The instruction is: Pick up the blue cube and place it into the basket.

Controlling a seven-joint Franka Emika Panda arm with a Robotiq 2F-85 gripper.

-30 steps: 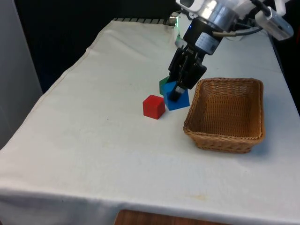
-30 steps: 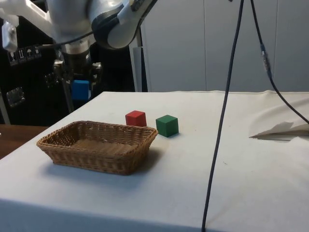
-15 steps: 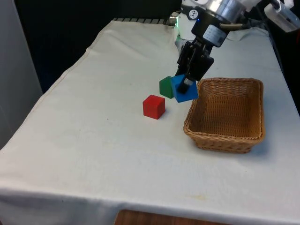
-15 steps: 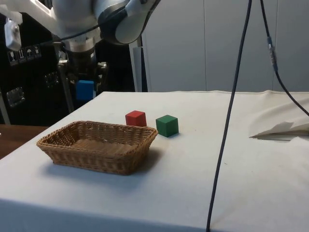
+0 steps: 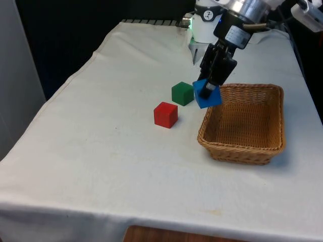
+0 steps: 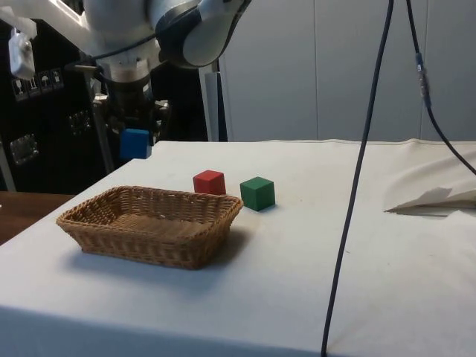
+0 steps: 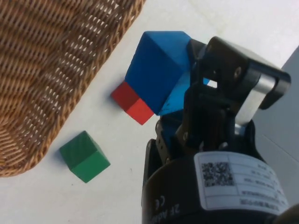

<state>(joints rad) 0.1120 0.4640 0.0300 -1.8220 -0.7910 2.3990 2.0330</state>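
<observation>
Black gripper [image 5: 207, 91] fingers are clamped on the blue cube [image 5: 207, 96], holding it in the air above the white cloth [image 5: 101, 151], with the cube turned so that one corner points downward in the front view. In that view the cube hangs just at the basket's [image 5: 242, 151] rim on the front view's left, over the corner nearest the robot, and partly overlaps the wicker edge. From the side, the gripper [image 6: 134, 141] carries the blue cube [image 6: 134, 143] clearly higher than the basket [image 6: 149, 238], which rests on the cloth [image 6: 297, 282] below and toward the camera; the cube sits off to one end of the basket rather than over its middle. At the wrist, the blue cube [image 7: 156, 70] is seen pinched in the black gripper [image 7: 175, 100], tilted, with a finger [image 7: 219, 70] pressed against one face. Beneath it the wicker basket [image 7: 51, 60] curves away on one side, its woven wall and rim in sight. Two other blocks lie on the cloth outside the basket: a green cube [image 5: 182, 94] and a red cube [image 5: 165, 114], close to each other but apart, the green one nearer the robot and just beside the held cube in the front view. In the side view the red cube [image 6: 209, 182] and green cube [image 6: 257, 193] stand behind the basket's far rim. Through the wrist camera, the red cube [image 7: 131, 102] peeks from under the blue one, and the green cube [image 7: 84, 156] lies just outside the basket's edge. A dark cable [image 6: 364, 171] hangs down across the side view.
</observation>
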